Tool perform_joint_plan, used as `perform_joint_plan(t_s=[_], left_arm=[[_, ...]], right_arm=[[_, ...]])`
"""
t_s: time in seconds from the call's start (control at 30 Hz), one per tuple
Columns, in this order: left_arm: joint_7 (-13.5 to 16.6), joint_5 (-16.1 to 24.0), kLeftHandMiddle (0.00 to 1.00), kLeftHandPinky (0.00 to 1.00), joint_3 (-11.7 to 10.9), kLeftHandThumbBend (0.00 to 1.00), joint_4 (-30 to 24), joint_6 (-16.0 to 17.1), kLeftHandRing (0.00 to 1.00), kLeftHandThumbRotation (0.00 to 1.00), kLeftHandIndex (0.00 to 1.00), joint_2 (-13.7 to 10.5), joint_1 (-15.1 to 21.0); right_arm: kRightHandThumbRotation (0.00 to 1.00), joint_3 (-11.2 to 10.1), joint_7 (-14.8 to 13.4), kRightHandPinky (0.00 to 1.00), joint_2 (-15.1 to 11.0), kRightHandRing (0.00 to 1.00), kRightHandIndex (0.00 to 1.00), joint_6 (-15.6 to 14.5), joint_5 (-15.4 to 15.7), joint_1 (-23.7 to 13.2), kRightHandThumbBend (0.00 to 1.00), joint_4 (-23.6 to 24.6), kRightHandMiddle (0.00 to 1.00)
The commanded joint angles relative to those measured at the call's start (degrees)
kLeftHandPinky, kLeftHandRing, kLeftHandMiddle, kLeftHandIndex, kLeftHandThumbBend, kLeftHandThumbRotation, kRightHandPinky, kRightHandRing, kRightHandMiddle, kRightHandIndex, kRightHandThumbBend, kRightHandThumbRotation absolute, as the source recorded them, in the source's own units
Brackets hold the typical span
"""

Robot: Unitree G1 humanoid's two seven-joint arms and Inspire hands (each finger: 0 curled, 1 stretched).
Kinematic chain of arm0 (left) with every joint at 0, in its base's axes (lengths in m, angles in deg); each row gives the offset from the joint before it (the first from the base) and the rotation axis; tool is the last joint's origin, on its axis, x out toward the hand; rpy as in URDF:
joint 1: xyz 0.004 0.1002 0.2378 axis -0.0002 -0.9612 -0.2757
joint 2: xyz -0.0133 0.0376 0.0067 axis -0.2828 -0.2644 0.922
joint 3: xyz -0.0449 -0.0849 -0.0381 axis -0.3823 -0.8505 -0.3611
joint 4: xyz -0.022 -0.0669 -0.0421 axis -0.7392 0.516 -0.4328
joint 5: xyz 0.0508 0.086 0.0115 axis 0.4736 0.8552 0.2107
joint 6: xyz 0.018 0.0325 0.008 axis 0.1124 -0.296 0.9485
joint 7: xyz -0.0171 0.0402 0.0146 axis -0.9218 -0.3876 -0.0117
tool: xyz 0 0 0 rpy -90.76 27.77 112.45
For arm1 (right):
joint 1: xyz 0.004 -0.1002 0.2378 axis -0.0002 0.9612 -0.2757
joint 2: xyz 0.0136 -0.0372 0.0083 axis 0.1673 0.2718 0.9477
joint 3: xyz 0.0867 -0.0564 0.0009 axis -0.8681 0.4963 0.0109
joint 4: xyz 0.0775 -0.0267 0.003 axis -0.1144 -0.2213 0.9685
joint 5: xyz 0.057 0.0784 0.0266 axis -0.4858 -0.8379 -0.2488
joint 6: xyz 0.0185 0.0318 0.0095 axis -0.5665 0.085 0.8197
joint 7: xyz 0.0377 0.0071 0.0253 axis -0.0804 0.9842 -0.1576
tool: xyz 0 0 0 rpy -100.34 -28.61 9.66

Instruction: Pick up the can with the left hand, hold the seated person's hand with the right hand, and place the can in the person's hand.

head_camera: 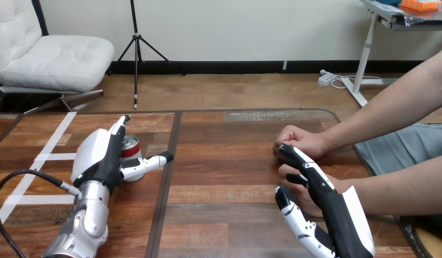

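Closest in, the right hand (337, 215) comes up from the bottom right of the wooden table (224, 177), its white-shelled back turned to the right. It is released: its fingers (310, 166) stretch forward almost straight and its thumb (291, 212) stands apart on the near side. The person's nearer hand (297, 191) shows in the gap between them, well below those fingers, with its forearm running off to the right. Nothing of the robot's is curled round it.

Across the table at the left, the silver forearm ends in the left hand (103, 156), which is also relaxed rather than clenched. Its fingers point away along the left side of the can (130, 148) and its thumb reaches right across the can's near side. The red and silver can stands upright on the table in that fork, just beside the palm, and is not gripped.

Strips of white tape (47, 157) cross the wood left of this arm.

Farther off, the person's farther hand (304, 141) rests on the table as a loose fist, just beyond the right hand's fingertips. The 2 hands of the person lie near each other, well apart from the can
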Motion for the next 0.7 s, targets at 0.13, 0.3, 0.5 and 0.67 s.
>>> perform_joint_plan(t_s=[0.13, 0.3, 0.5, 0.67], left_arm=[[1.32, 0.13, 0.94, 0.8, 0.22, 0.97, -0.03, 0.14, 0.9, 0.57, 0.95, -0.28, 4.81], [2.98, 0.26, 0.91, 0.76, 0.12, 0.95, 0.24, 0.45, 0.86, 0.53, 0.93, 0.02, 4.76], [5.51, -0.6, 0.84, 0.71, -0.59, 0.87, 0.85, 2.52, 0.8, 0.38, 0.86, 0.57, 4.46], [6.11, -2.07, 0.78, 0.67, -1.42, 0.81, 1.49, 3.66, 0.75, 0.23, 0.8, 1.08, 4.47]], right_arm=[[0.69, -0.26, 0.43, 0.81, -0.57, 0.89, 0.87, 0.87, -0.42, -2.26, 0.41, 2.51, 0.9], [0.7, -0.3, 0.68, 0.81, -0.73, 0.89, 0.87, 1.16, -0.75, -2.36, 0.41, 2.32, 0.9], [0.7, -0.46, 1.02, 0.81, -0.75, 0.89, 0.87, 0.95, -0.96, -2.37, 0.42, 2.37, 0.9], [0.7, -0.62, 1.03, 0.81, -0.88, 0.89, 0.87, 1.13, -0.72, -2.45, 0.42, 2.26, 0.9]])
